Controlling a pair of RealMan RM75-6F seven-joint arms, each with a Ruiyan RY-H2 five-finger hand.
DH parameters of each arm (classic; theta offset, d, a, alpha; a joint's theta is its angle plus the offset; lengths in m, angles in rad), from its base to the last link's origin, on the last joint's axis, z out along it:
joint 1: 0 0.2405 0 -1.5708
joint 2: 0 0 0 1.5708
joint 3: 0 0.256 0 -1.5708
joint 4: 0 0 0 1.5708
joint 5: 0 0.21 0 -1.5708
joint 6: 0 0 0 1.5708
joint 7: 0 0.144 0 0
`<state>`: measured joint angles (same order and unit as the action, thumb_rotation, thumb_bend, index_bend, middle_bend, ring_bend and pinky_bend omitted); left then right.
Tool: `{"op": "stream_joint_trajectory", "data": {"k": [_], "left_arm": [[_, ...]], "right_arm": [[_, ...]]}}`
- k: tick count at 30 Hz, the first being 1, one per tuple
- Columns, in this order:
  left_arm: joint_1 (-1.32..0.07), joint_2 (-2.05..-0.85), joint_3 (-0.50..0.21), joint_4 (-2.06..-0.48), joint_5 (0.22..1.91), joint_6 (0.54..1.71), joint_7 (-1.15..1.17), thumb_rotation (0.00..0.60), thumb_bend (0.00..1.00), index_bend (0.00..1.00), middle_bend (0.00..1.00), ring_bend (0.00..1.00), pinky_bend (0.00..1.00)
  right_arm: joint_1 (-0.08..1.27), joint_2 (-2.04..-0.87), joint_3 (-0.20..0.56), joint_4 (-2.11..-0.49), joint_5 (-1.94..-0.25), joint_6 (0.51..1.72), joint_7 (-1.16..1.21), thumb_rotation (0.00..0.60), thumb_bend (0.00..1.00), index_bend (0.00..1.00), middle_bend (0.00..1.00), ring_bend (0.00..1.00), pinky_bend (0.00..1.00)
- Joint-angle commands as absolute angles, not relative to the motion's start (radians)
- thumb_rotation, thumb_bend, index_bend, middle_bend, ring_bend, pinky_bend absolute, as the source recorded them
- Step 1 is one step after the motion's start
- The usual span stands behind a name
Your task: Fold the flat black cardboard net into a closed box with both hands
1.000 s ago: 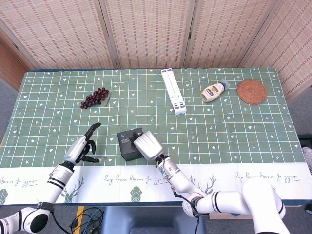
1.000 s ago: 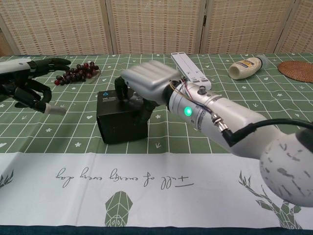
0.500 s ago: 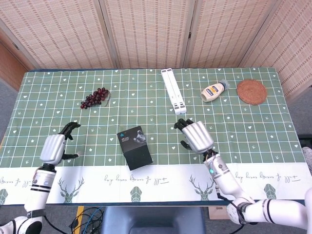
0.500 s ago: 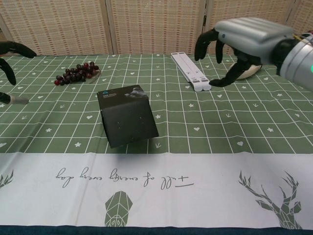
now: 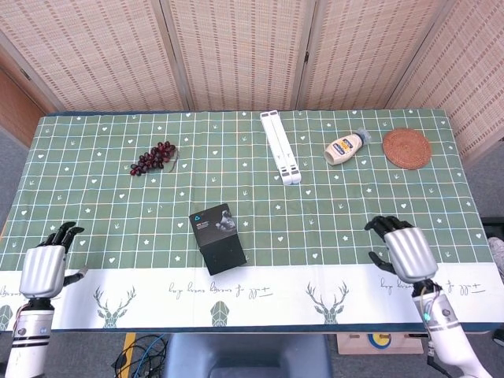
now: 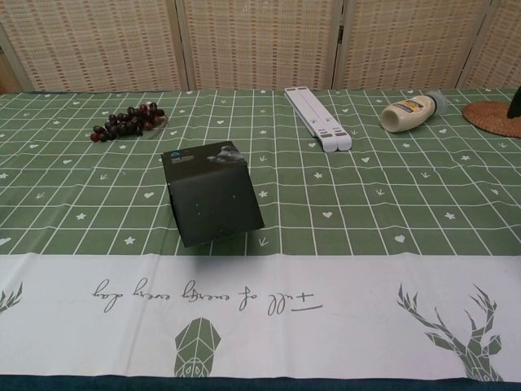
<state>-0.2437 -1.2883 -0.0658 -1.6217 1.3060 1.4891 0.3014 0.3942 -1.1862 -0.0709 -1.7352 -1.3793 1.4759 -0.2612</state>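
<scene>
Left hand [image 5: 42,268] and right hand [image 5: 408,249]: fingers spread, empty, withdrawn to worktop [image 5: 331,205] front corners, fully seen in head view only; black box [image 5: 218,237] stands folded, released

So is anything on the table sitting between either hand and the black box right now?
Nothing visible does. The black box stands alone near the table's front middle. The left hand is out at the front left corner, the right hand at the front right, and only bare tablecloth lies between each and the box.
</scene>
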Motion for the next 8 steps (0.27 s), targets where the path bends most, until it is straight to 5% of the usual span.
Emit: {"op": "stream_joint_trajectory", "data": {"k": [1,8], "left_arm": [[-0.207,-1.273,-0.051,-1.663,1.309,1.534,0.346,0.600,0.08,0.24,0.18,0.30,0.52],[-0.132,-1.289,-0.019,-1.682,1.373,1.635,0.351,0.600,0.08,0.22,0.17,0.30,0.52]], "right_arm": [[0.328,-1.176,-0.099,-1.710,-1.406,1.519,-0.215,0.600,0.26,0.36,0.32,0.33,0.46],[0.243,-1.165,-0.122,-1.698,-1.450,1.563,-0.198,0.600,0.27,0.36,0.33,0.32,0.46]]}}
